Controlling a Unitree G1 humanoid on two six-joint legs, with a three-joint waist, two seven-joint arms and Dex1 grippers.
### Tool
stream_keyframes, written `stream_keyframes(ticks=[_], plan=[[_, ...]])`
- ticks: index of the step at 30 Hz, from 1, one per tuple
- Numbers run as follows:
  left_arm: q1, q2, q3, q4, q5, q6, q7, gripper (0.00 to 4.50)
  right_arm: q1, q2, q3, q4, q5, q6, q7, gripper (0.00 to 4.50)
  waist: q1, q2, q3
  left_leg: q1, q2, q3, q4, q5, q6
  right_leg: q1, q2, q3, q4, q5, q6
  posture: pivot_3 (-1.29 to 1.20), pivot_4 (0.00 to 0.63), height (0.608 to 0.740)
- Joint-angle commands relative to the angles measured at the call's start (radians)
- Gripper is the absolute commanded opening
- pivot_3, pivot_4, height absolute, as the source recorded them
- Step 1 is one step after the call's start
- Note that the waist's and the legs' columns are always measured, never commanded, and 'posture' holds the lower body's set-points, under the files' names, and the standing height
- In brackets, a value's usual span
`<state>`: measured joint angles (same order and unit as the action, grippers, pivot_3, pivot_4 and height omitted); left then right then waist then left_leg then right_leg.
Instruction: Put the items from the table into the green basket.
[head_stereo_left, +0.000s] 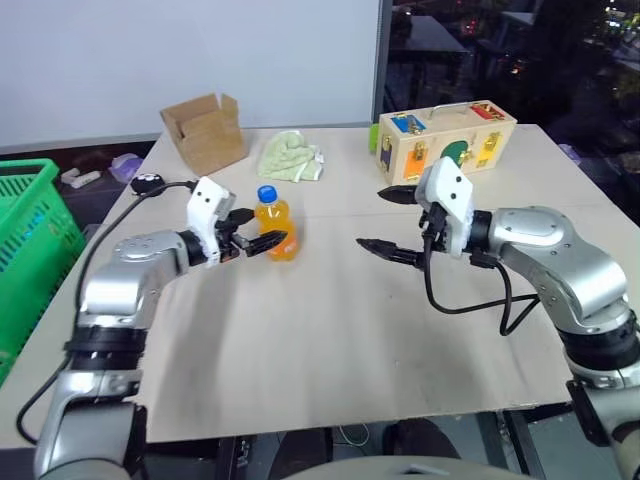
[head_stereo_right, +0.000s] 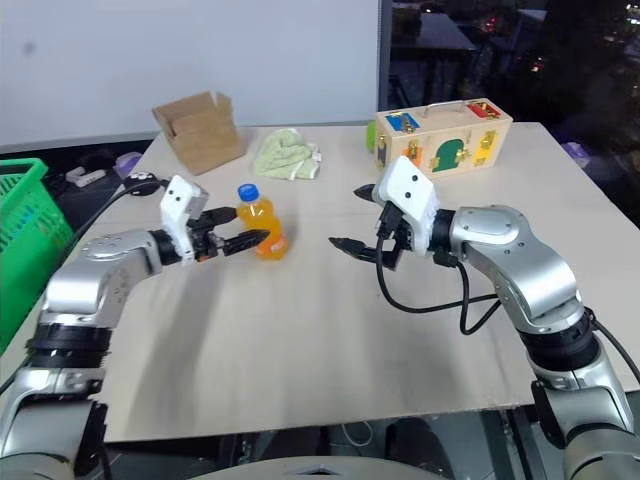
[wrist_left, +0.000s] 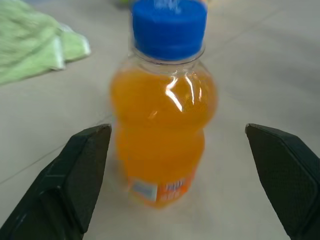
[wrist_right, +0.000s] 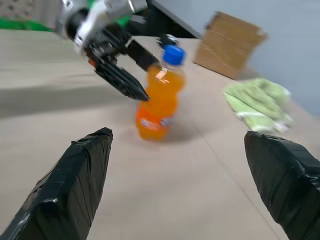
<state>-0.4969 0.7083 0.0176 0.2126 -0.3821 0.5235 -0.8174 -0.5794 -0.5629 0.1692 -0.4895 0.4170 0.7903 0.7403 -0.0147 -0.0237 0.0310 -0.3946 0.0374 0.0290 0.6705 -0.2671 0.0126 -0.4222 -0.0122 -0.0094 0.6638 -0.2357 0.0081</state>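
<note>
The small orange-drink bottle (head_stereo_left: 274, 225) with its blue cap stands upright on the pale beige table (head_stereo_left: 330, 340), left of the middle. My left gripper (head_stereo_left: 264, 230) is open, with one black finger (wrist_left: 75, 175) on each side of the bottle's lower half and a gap showing to the fingers. My right gripper (head_stereo_left: 371, 218) hovers open over the table's middle, to the right of the bottle and well apart from it, pointing toward it. The green basket (head_stereo_left: 30, 230) stands off the table's left edge.
At the back of the table lie an open cardboard box (head_stereo_left: 205, 130), a crumpled green cloth (head_stereo_left: 290, 157) and a wooden latch box (head_stereo_left: 445, 140). A small black object with a cable (head_stereo_left: 147, 183) sits near the left edge, behind my left arm.
</note>
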Motion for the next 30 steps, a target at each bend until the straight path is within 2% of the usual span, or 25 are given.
stream_keyframes(ticks=[1, 5, 6, 7, 9, 10, 13, 19, 25, 30], plan=[[-0.069, -0.036, -0.025, 0.088, 0.070, -0.071, 0.014, 4.47, 0.020, -0.014, -0.052, -0.083, 0.020, 0.037, -0.040, 4.50, -0.016, 0.000, 0.000, 0.000, 0.000, 0.000, 0.000, 0.000, 0.000, 0.000, 0.000, 0.000, 0.000, 0.000, 0.000, -0.11, 0.000, 0.740], [-0.114, -0.079, -0.038, 0.185, 0.112, -0.111, 0.009, 4.47, 0.035, -0.013, -0.058, -0.111, 0.026, 0.059, -0.072, 4.50, -0.047, 0.000, 0.000, 0.000, 0.000, -0.002, 0.000, 0.000, 0.000, 0.000, 0.000, 0.001, 0.000, 0.000, 0.000, -0.15, 0.000, 0.740], [-0.121, -0.086, -0.038, 0.200, 0.118, -0.115, 0.004, 3.97, 0.037, -0.013, -0.057, -0.116, 0.027, 0.062, -0.079, 4.50, -0.054, 0.000, 0.000, 0.000, 0.000, -0.003, 0.000, 0.000, 0.000, 0.000, 0.000, 0.001, 0.000, 0.000, 0.000, -0.15, 0.000, 0.740], [-0.123, -0.090, -0.036, 0.207, 0.121, -0.120, -0.001, 3.80, 0.038, -0.013, -0.056, -0.120, 0.029, 0.066, -0.083, 4.50, -0.057, 0.000, 0.000, 0.000, 0.000, -0.005, 0.000, 0.000, 0.000, 0.000, 0.000, 0.001, 0.000, 0.000, 0.000, -0.15, 0.000, 0.740], [-0.126, -0.094, -0.031, 0.217, 0.129, -0.129, -0.008, 2.96, 0.040, -0.014, -0.056, -0.125, 0.034, 0.070, -0.089, 4.50, -0.063, 0.000, 0.000, 0.001, 0.000, -0.005, 0.000, 0.000, 0.000, 0.000, 0.000, 0.001, 0.000, 0.000, 0.000, -0.15, 0.000, 0.740], [-0.125, -0.093, -0.026, 0.219, 0.132, -0.133, -0.010, 2.85, 0.039, -0.014, -0.055, -0.126, 0.035, 0.070, -0.091, 4.50, -0.067, 0.000, 0.000, 0.001, 0.000, -0.005, 0.000, 0.000, 0.000, 0.000, 0.000, 0.001, 0.000, 0.000, 0.000, -0.15, 0.000, 0.740], [-0.115, -0.100, 0.019, 0.196, 0.098, -0.133, -0.013, 2.85, 0.033, -0.010, -0.050, -0.119, 0.037, 0.062, -0.093, 4.50, -0.069, 0.000, 0.000, 0.001, 0.000, -0.006, 0.000, 0.000, 0.000, 0.001, 0.000, 0.002, 0.000, 0.000, 0.000, -0.13, 0.000, 0.740], [-0.060, -0.102, 0.219, -0.009, -0.098, 0.002, 0.017, 2.85, -0.014, 0.036, -0.036, -0.100, 0.079, -0.004, -0.039, 4.50, -0.078, -0.001, 0.001, -0.001, 0.001, -0.007, 0.000, 0.000, 0.000, 0.000, 0.000, 0.003, 0.000, 0.000, 0.000, -0.06, 0.000, 0.740], [0.053, -0.026, 0.516, -0.276, -0.273, 0.217, 0.188, 2.85, -0.108, 0.098, 0.037, 0.001, 0.073, -0.095, 0.045, 4.50, -0.078, -0.001, 0.001, 0.002, 0.003, -0.007, -0.001, 0.000, 0.000, 0.000, -0.001, 0.007, 0.001, 0.000, 0.000, 0.06, 0.000, 0.740], [0.156, 0.032, 0.785, -0.375, -0.394, 0.324, 0.288, 2.85, -0.175, 0.160, 0.073, 0.088, 0.075, -0.159, 0.108, 4.50, -0.018, -0.002, 0.001, 0.004, 0.003, -0.008, -0.002, 0.000, 0.000, 0.000, 0.001, 0.006, 0.002, 0.000, 0.000, 0.16, 0.000, 0.740]])
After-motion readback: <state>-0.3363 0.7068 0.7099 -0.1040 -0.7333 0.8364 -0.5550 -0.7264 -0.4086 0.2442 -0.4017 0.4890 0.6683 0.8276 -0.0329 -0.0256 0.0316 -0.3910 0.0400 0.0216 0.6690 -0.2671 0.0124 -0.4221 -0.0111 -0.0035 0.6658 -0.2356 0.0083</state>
